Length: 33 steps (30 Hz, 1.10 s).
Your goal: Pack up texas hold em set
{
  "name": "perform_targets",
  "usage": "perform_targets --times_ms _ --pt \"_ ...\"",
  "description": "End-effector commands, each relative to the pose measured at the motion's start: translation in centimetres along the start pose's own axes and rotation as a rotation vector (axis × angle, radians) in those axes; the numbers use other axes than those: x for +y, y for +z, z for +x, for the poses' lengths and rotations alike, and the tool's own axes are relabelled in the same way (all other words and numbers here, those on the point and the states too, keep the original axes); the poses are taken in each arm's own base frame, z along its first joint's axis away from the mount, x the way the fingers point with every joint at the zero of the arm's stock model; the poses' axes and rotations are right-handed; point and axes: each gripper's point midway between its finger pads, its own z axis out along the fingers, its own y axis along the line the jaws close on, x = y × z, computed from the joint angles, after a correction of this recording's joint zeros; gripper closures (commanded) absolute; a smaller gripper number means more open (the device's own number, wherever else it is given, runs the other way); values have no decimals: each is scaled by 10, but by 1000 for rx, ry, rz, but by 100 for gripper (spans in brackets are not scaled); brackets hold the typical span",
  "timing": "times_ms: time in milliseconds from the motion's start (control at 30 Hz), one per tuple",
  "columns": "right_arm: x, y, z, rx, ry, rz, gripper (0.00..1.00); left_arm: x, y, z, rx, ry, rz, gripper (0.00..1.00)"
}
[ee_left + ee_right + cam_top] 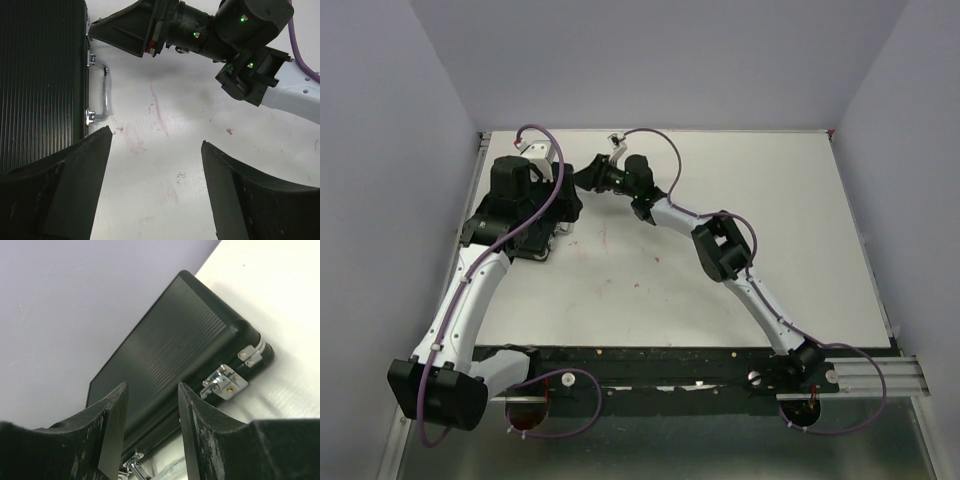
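The black ribbed case (40, 75) of the texas hold em set lies closed at the table's far left, its silver handle (102, 90) facing the table's middle. My left gripper (156, 145) hangs open over bare table just beside the handle, with nothing between its fingers. My right gripper (152, 387) points at the case's (170, 345) front edge near a silver latch (225, 382). Its jaws stand a narrow gap apart, and nothing shows clamped between them. In the left wrist view the right gripper's tip (95, 27) reaches the case's far corner. Chips, dice and discs are out of view.
The white table (751, 231) carries faint red marks. Purple walls close in on the left, back and right. The left arm (470, 290) covers most of the case from above. The right arm (730, 255) stretches diagonally across the table's middle.
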Motion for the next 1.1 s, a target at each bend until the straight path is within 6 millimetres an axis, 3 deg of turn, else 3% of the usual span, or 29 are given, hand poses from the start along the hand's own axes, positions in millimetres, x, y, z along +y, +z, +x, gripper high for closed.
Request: perform_targets --times_ms 0,167,400,833,1067 --pt "5 11 -9 -39 -41 -14 48 -5 -8 -9 -43 2 32 14" --pt "-22 16 -5 -40 -24 105 50 -5 -9 -8 -43 -4 40 14" --pt "-51 13 25 29 33 195 51 -3 -11 -11 -56 -20 42 15" --pt "-66 7 69 101 128 243 53 -2 -12 -12 -62 -38 54 15" --pt "-71 6 75 85 183 255 54 -1 -13 -13 -64 -42 57 15"
